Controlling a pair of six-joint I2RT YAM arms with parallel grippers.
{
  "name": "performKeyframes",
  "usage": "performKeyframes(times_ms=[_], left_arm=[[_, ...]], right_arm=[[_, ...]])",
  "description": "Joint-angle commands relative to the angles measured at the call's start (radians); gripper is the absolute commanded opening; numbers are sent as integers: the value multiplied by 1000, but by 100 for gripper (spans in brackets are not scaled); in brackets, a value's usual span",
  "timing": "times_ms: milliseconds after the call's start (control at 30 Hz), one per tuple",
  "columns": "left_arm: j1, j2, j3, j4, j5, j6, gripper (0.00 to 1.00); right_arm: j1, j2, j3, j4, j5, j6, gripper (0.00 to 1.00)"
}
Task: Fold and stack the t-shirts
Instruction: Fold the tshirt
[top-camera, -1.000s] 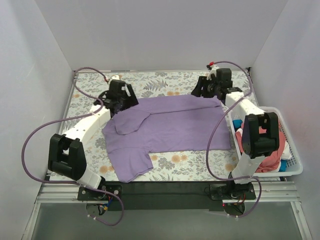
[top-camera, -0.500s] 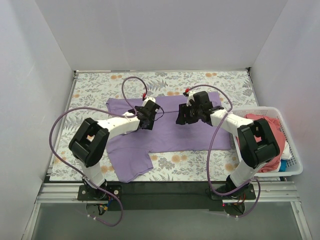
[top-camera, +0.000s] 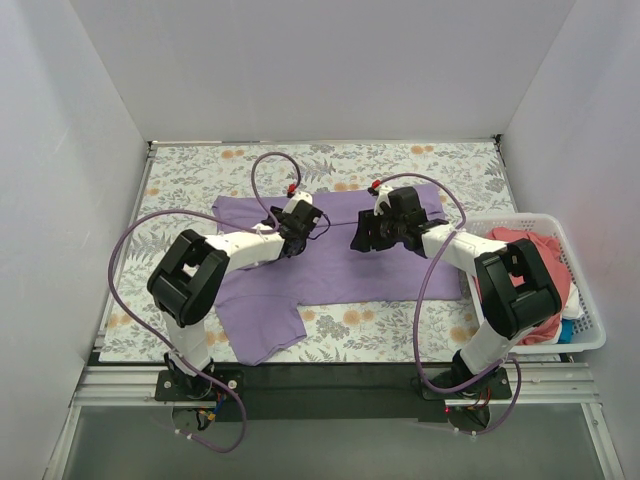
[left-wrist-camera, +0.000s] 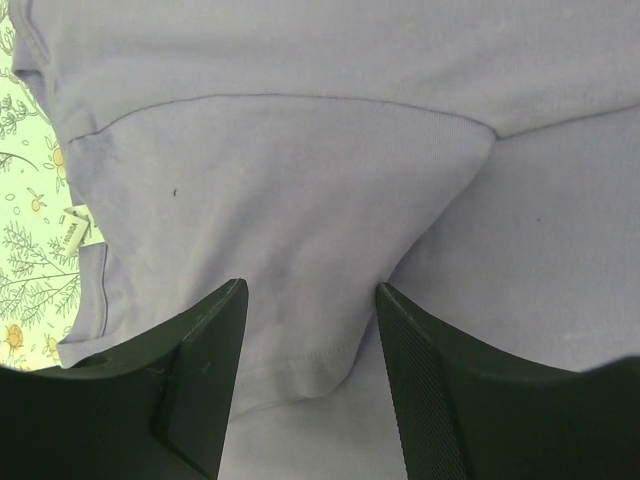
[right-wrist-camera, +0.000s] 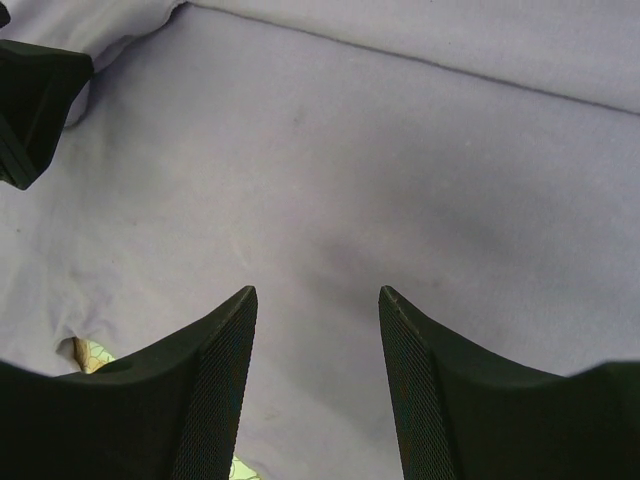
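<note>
We see the purple t-shirt (top-camera: 345, 268) lying in the middle of the frame. Our left gripper (left-wrist-camera: 310, 292) and right gripper (right-wrist-camera: 318, 296) hang over it, both about half open, holding nothing. A small white tag (left-wrist-camera: 72, 232) at its far left edge is too tiny to read.

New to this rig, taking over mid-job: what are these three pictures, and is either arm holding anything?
Two white robot arms are bolted at the table's near edge: left arm, right arm. The wide picture looks down from above and behind them; the other two come from a camera on each wrist, looking past its dark jaws. A lavender t-shirt lies spread on the floral table; a coral-pink shirt sits in the white basket. Both pairs of jaws stand open over the lavender cloth, holding nothing.
</note>
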Motion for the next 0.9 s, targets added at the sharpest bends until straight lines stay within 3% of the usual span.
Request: performKeyframes(times_ms=[0, 333, 867], left_arm=[[2, 18, 27, 33, -42, 17, 52], [63, 26, 54, 41, -88, 58, 50], [209, 106, 171, 85, 15, 106, 52]], right_arm=[[0, -27, -22, 52, -18, 4, 59], [2, -35, -49, 62, -12, 1, 59], [0, -39, -56, 66, -47, -10, 58]])
